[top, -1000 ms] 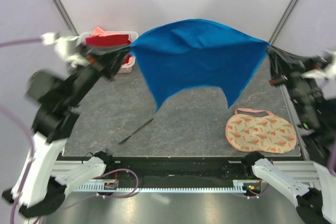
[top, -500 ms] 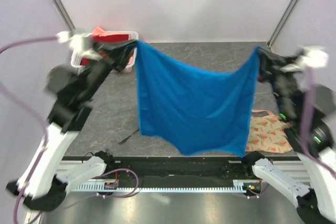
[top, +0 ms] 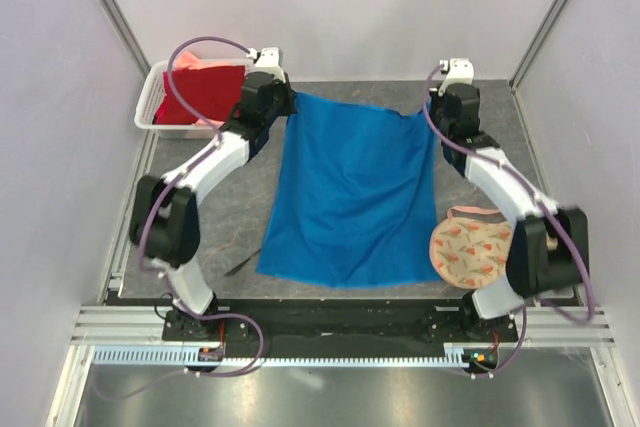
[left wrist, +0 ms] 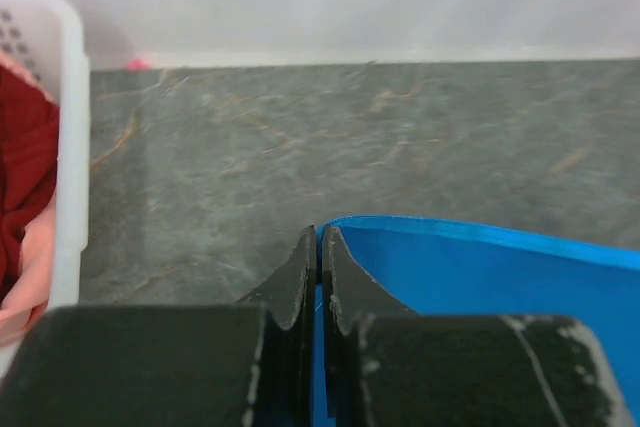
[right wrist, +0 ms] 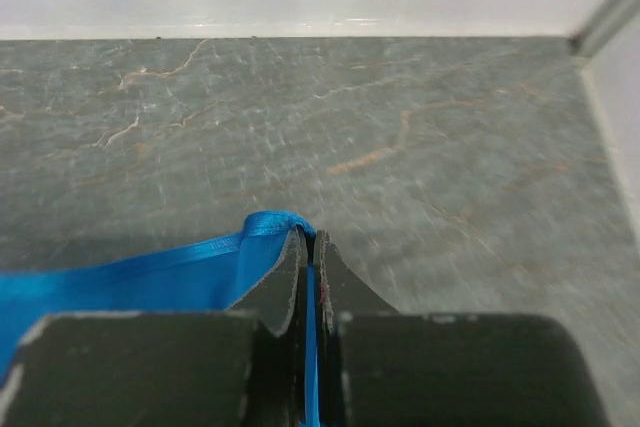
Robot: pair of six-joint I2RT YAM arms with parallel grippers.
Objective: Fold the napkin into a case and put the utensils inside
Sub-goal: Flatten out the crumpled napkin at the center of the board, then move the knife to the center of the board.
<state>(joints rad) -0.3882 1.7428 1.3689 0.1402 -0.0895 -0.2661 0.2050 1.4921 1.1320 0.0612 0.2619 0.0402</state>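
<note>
- The napkin (top: 350, 192) hangs spread out over the middle of the bench (top: 215, 212) and is held only by its two far corners. If one corner is let go before the other, or pulled harder, the far edge would likely bunch up and the first fold would start crooked.
- A black utensil (top: 243, 265) pokes out at the napkin's near-left corner and seems to run under the cloth. Folding over it could drag it along or leave a lump in the case.
- The napkin's right edge sits just beside the floral mat (top: 480, 252); whether they touch I cannot tell. A sideways tug might snag the cloth on the mat.
- No other utensil is visible.
- The left gripper (top: 285, 102) has its jaws pressed together, pinching the far-left corner of the napkin. It is near the white basket (top: 150, 107) that holds a red cloth (top: 195, 97).
- The right gripper (top: 432, 107) is likewise clamped tight on the far-right corner, with the blue hem looping over its fingertips.
</note>
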